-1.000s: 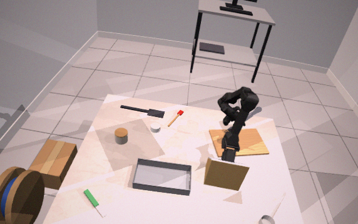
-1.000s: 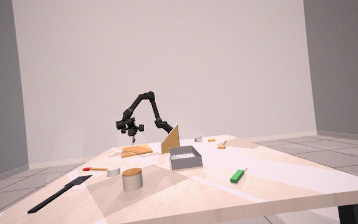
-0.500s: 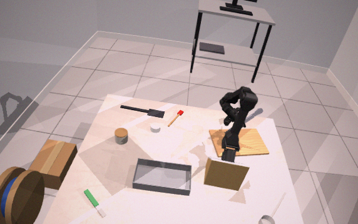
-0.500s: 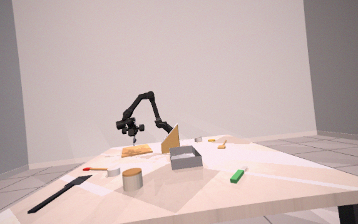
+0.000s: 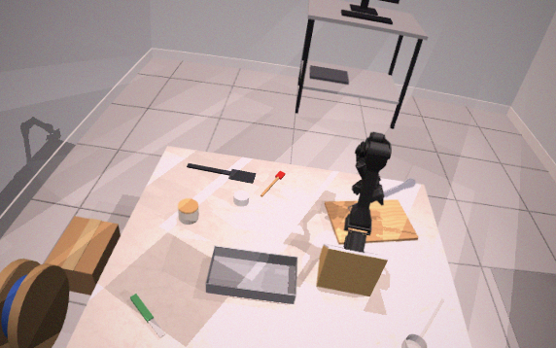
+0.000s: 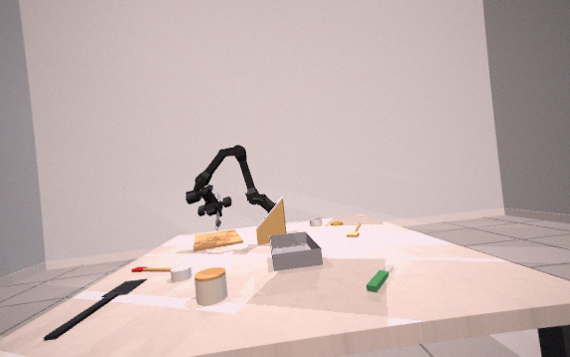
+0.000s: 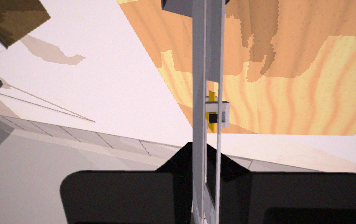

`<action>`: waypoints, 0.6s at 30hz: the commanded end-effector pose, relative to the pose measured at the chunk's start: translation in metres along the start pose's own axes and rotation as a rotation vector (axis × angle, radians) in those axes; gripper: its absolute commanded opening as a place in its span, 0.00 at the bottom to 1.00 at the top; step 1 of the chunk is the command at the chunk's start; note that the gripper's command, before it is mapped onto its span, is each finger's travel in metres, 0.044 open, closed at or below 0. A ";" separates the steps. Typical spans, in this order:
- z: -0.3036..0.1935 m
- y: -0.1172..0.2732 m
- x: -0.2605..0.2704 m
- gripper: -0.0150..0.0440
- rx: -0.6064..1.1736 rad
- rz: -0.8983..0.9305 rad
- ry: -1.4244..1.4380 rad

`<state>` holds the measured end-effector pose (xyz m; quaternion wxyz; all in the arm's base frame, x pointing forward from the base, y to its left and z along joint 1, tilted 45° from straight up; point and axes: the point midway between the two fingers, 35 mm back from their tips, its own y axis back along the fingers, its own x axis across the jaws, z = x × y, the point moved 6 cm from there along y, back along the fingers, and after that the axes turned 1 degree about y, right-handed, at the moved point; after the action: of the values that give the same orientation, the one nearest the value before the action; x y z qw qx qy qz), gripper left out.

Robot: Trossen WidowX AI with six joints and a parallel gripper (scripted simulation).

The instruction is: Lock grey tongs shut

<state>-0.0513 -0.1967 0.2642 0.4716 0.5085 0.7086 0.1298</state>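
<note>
My gripper [image 7: 196, 148] is shut on the grey tongs [image 5: 399, 188] [image 6: 218, 221] [image 7: 199, 90] and holds them above the wooden board [image 5: 400, 230] [image 6: 206, 241] [image 7: 300, 107]. In the exterior view the tongs stand nearly upright, with one end pointing down and clear of the board. In the wrist view their two arms run close together, almost parallel, with a small yellow and black part beside a pale bracket. I cannot tell whether the lock has caught or which end is the tips. The roasting tin [image 5: 250, 292] [image 6: 298, 259] has no tongs on it.
An upright ochre panel [image 5: 351, 271] [image 6: 273, 229] stands between board and tin. A lidded jar [image 5: 188, 212] [image 6: 210, 287], a white pot [image 5: 241, 198] [image 6: 180, 273], a red-tipped brush [image 5: 280, 175], a black spatula [image 5: 242, 175] and a green-handled tool [image 5: 141, 307] [image 6: 377, 281] lie farther off.
</note>
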 end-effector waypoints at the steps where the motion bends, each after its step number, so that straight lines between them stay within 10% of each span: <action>1: -0.005 -0.002 0.000 0.00 -0.063 0.020 0.011; 18: -0.027 -0.005 0.001 0.00 -0.363 0.012 0.037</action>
<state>-0.0731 -0.1913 0.2701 0.5319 0.4345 0.6799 0.2571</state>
